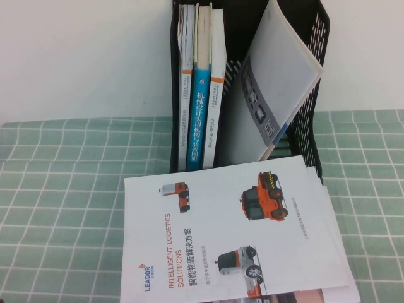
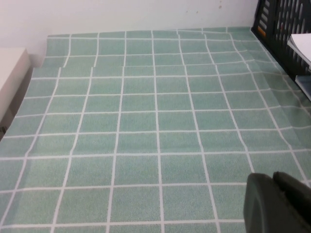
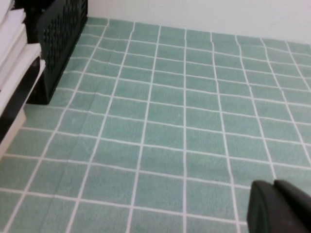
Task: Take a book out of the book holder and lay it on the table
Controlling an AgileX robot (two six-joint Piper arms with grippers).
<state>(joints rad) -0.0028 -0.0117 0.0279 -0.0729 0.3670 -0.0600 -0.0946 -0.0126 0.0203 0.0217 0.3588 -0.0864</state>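
A: Locate the thin white brochure with orange vehicle pictures (image 1: pixel 237 237).

B: It lies flat on other brochures on the pale green gridded table cloth (image 1: pixel 63 208), at 6 o'clock from the tall black mesh file rack (image 1: pixel 312 82), long axis running 9 to 3.

A: Gripper status?

B: Left gripper (image 2: pixel 278 204): parked over bare cloth, brochure toward 3 o'clock, clenched, empty. Right gripper (image 3: pixel 281 208): clenched, empty, brochure toward 9 o'clock. Neither arm is judged clearly nearer.
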